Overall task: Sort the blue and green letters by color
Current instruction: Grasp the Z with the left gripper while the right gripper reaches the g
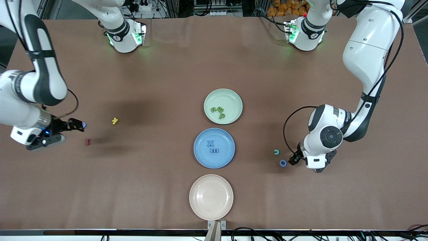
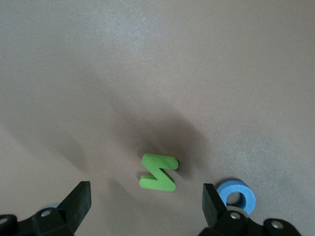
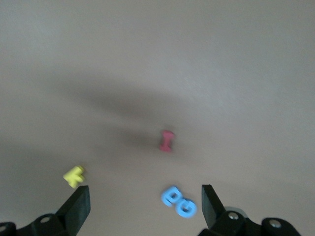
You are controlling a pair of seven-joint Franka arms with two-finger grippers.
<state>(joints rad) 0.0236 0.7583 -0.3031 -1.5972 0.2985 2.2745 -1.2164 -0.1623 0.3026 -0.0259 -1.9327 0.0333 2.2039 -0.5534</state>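
Letters X (image 1: 210, 143) and M (image 1: 214, 150) on blue plate (image 1: 200, 157).

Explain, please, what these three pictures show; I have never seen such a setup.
Two robot arms work at a brown table. The big picture looks down from across the table; the other two come from a camera on each arm's wrist. Mid-table lie a green plate holding three green letters, a blue plate with two blue letters, and a white plate. The left claw, open, hangs by a green N and a blue ring. The right claw, open, hangs by a blue G, a red letter and a yellow letter. Neither holds anything.
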